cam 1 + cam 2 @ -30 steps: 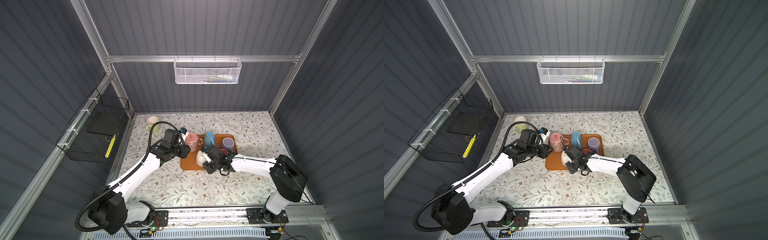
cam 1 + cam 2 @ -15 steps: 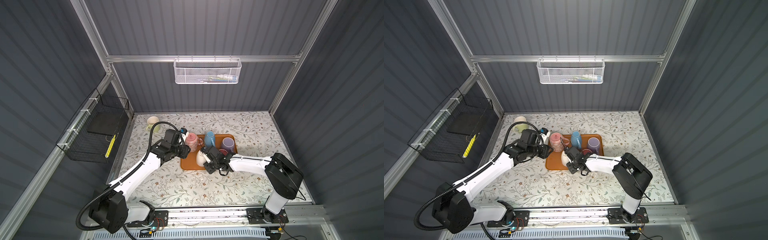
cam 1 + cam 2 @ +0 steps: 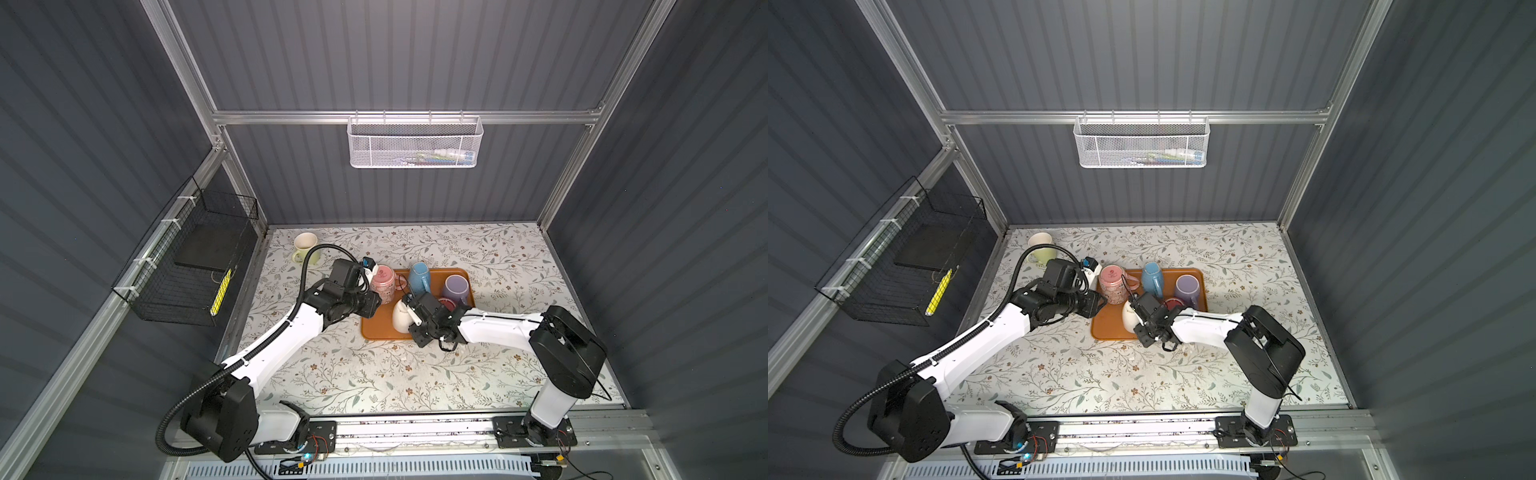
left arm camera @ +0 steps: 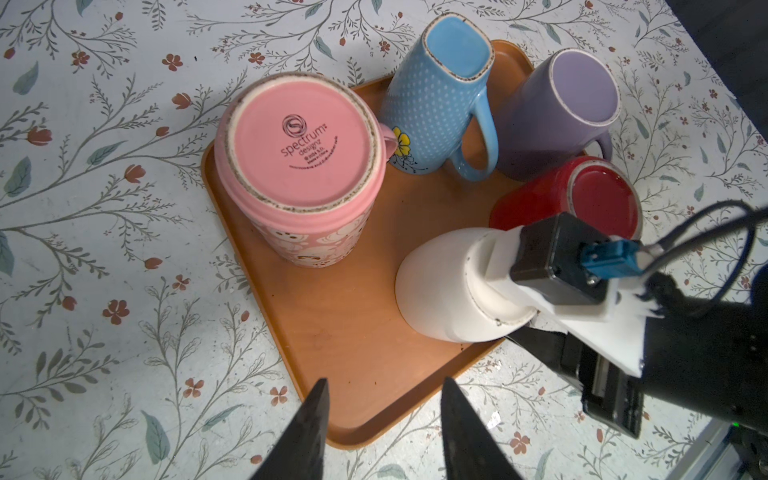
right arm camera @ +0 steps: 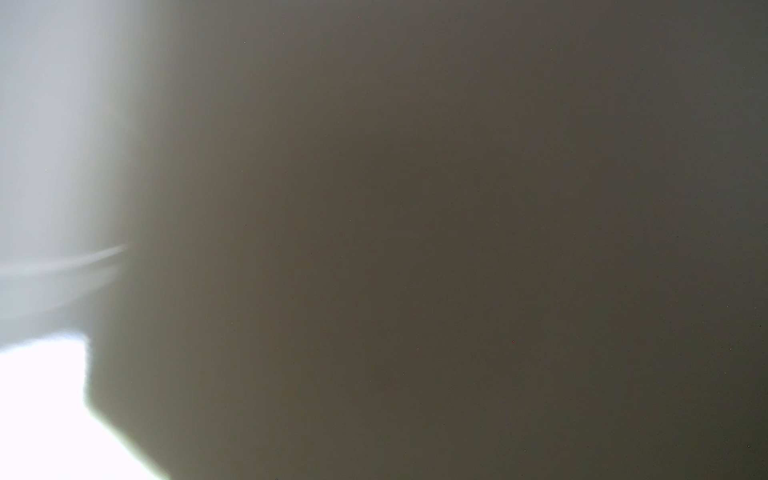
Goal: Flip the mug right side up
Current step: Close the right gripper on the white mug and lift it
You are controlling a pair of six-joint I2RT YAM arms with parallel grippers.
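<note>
Right gripper (image 3: 417, 321) has sunk slightly at the white mug (image 3: 399, 319) since a second ago; both top views: mug inverted on the orange tray (image 3: 376, 332), near-left; right jaws hidden, grip we cannot tell; left wrist view: left gripper (image 4: 384, 401) released, empty; a skewed pinch could knock the mug into the red mug (image 4: 598, 199) just beside it; right wrist view: featureless blur.

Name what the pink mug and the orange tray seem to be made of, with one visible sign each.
Pink mug: probably glazed ceramic; glossy body, rough unglazed ring around its printed base. Orange tray: likely matte plastic; smooth, uniform colour, rounded moulded rim.
</note>
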